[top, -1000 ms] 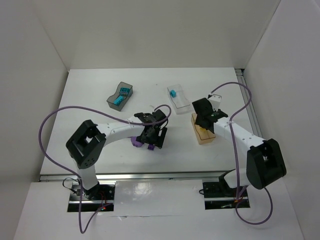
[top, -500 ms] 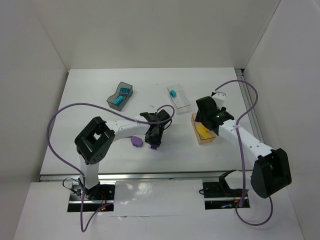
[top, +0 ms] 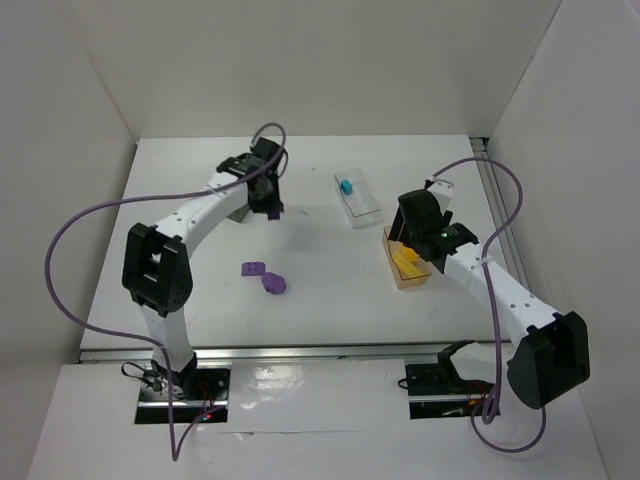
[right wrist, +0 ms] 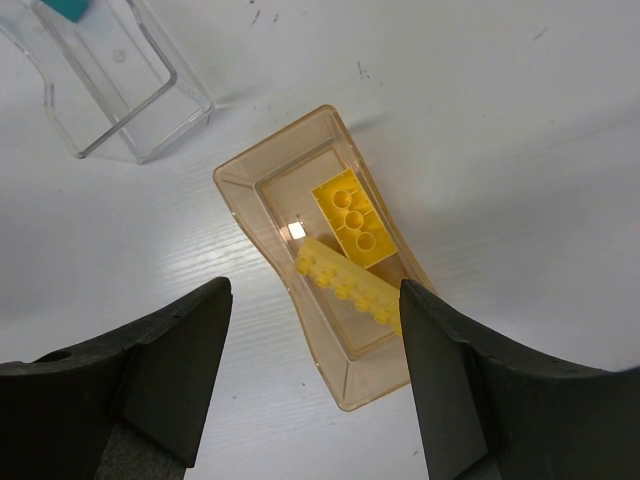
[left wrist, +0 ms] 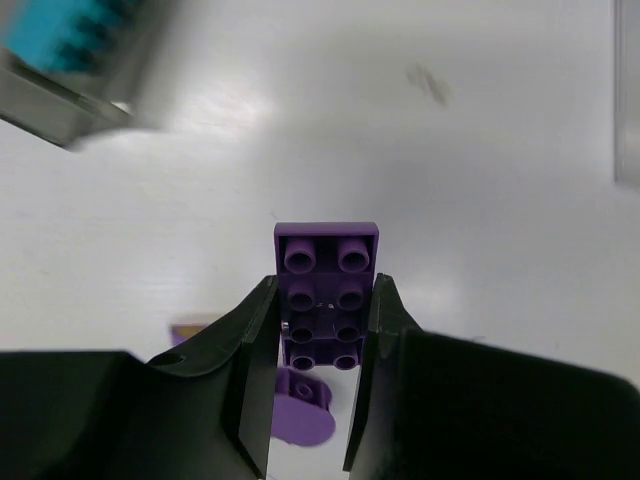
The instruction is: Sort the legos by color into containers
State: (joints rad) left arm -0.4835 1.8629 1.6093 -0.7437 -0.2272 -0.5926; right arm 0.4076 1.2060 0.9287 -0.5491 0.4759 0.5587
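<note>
My left gripper (left wrist: 322,300) is shut on a purple two-by-four lego (left wrist: 326,262), held above the table beside the smoky grey tub (left wrist: 62,92), which has a teal lego (left wrist: 60,35) in it. In the top view that gripper (top: 270,206) is at the back left, and the arm hides most of the grey tub. A flat purple lego (top: 253,268) and a rounded purple lego (top: 275,284) lie mid-table. My right gripper (right wrist: 315,330) hangs open over the amber tub (right wrist: 262,212), which holds two yellow legos (right wrist: 350,215).
The clear tub (top: 359,198) stands at the back centre with one teal lego (top: 345,186) inside; its corner (right wrist: 110,85) also shows in the right wrist view. White walls close in the table on three sides. A metal rail (top: 497,215) runs along the right edge.
The left gripper closed on the purple lego mid-table, lifted it and swung it back-left to the grey tub. The right gripper opened wider and drew back slightly over the amber tub.
</note>
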